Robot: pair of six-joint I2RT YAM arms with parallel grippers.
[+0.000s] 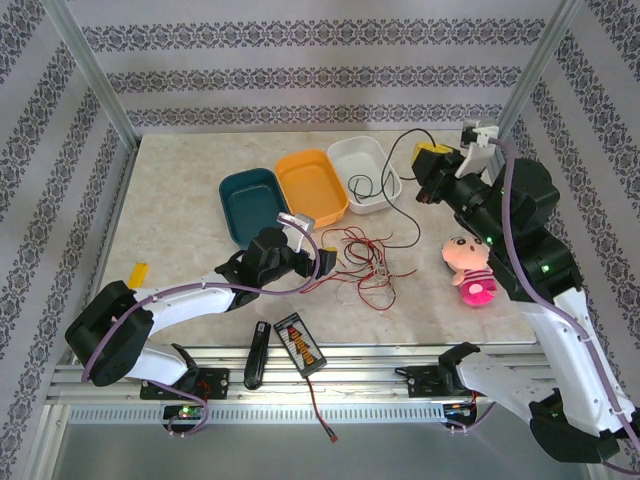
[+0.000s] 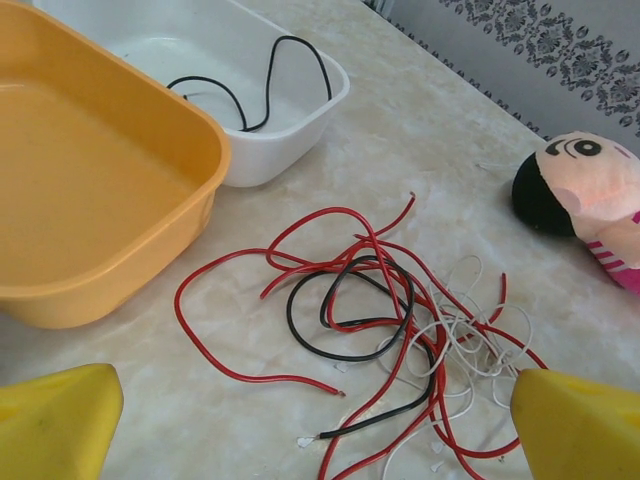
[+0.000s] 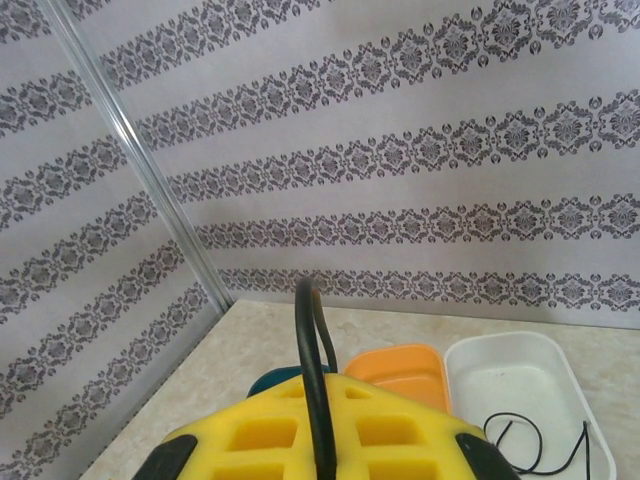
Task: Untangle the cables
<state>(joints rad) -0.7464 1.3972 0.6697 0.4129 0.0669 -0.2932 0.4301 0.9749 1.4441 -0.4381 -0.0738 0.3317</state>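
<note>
Left claw (image 2: 320, 428) low, jaws wide apart; right claw (image 3: 318, 425) high, tightly shut.

A teal plastic tub (image 1: 250, 205), orange plastic tub (image 1: 310, 185) and white plastic tub (image 1: 345, 150) sit left to right behind a tangle of thin red, black and whitish cables (image 1: 362, 262). A thin black cable (image 2: 292, 38) lies, apparently only partly, in the white one; a pink plush doll (image 1: 467, 266) lies right of the tangle.

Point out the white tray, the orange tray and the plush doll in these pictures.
White tray (image 2: 275, 150), left wrist view, near outer wall.
Orange tray (image 2: 120, 300), left wrist view, near outer wall.
Plush doll (image 2: 590, 190), left wrist view, its face.
</note>
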